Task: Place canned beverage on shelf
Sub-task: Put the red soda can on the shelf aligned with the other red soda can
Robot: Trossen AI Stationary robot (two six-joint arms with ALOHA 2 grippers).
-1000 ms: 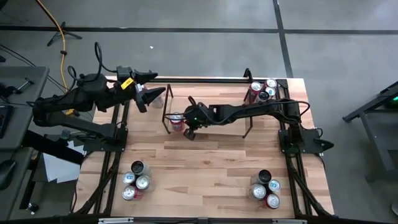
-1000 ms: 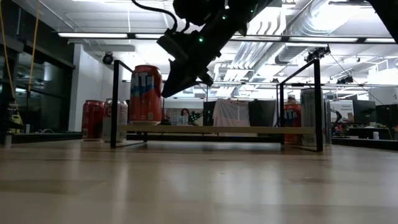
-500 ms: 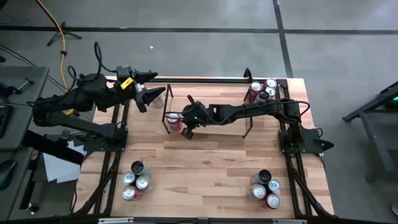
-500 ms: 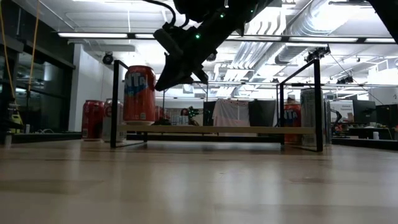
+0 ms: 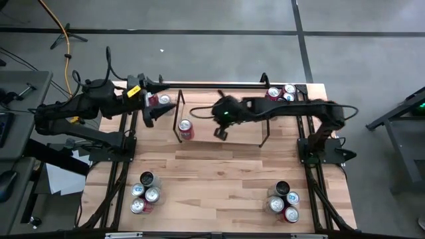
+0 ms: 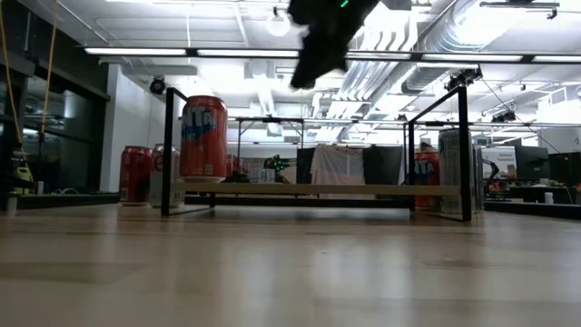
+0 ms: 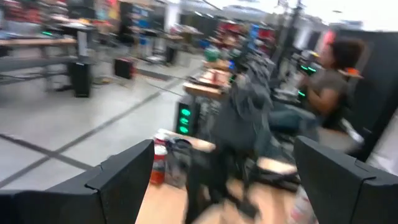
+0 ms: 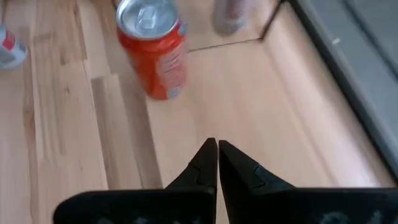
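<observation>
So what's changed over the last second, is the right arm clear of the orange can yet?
Yes. The right gripper, shut and empty, has pulled up and away toward the shelf's middle. The orange can, which it nudged slightly toward the left end, now stands upright on the shelf by itself. The left gripper, open, has shifted slightly toward the front, still high up. The other can clusters are unchanged.
</observation>
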